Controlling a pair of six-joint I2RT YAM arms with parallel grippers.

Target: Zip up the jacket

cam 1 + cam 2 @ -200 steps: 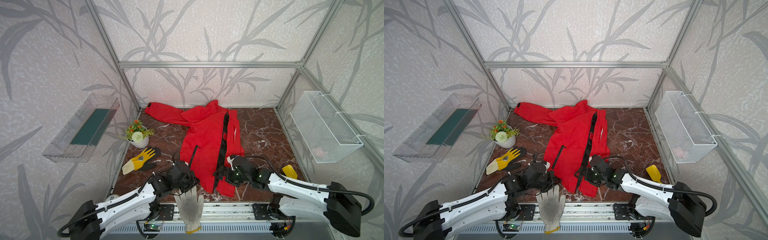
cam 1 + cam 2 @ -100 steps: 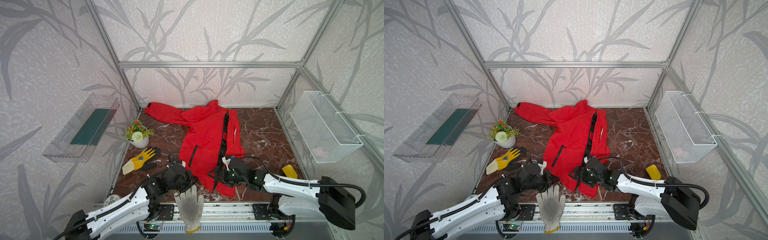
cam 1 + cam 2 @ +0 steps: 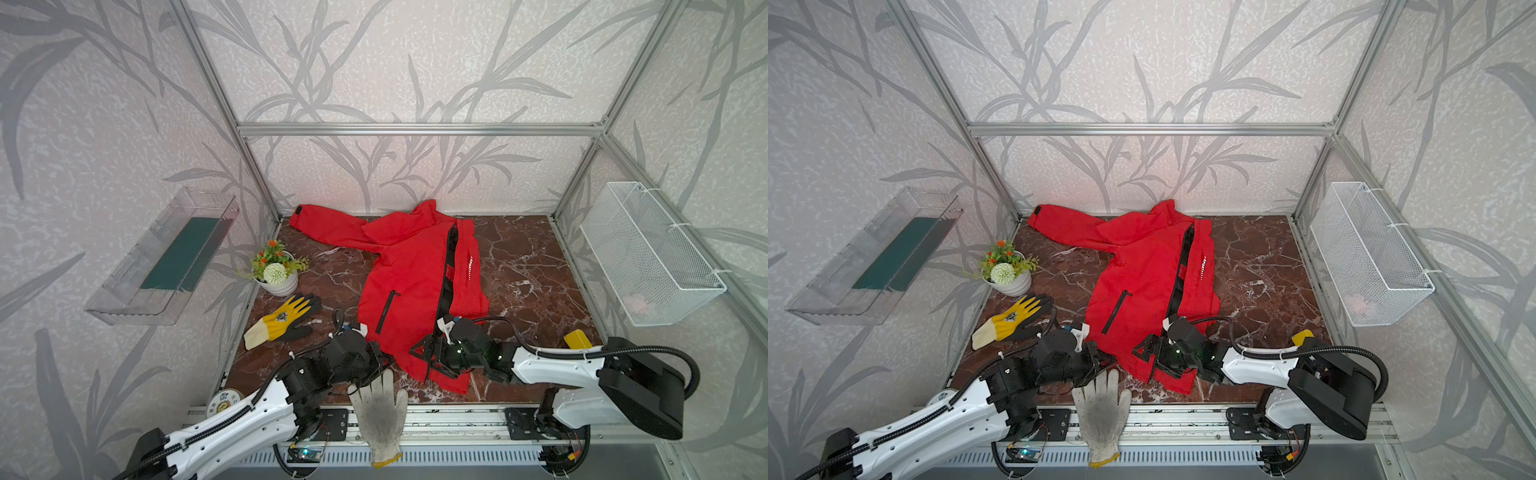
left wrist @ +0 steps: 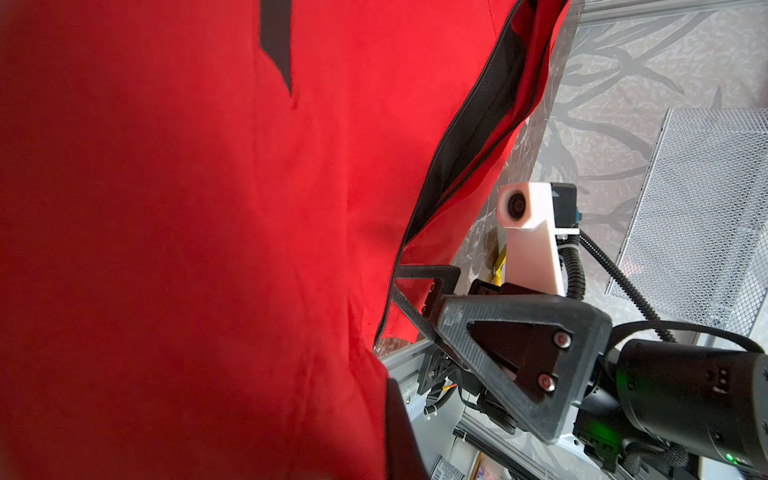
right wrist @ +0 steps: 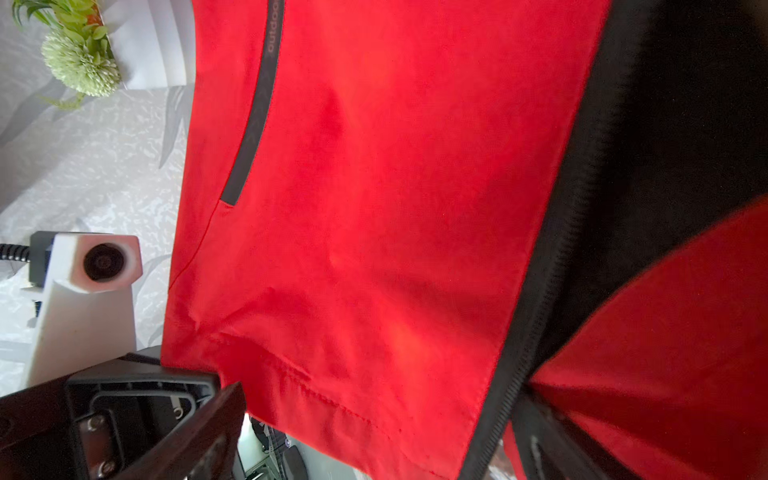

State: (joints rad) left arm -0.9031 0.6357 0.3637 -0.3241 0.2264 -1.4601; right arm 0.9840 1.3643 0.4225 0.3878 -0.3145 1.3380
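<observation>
The jacket lies spread on the tabletop. One sleeve reaches toward the back left corner and the hem is near the front edge. The left gripper is clamped shut on the hem's left corner, and red cloth fills its wrist view. The right gripper stands with jaws wide apart at the hem, by the lower end of the front zipper, which is unzipped with black lining showing.
</observation>
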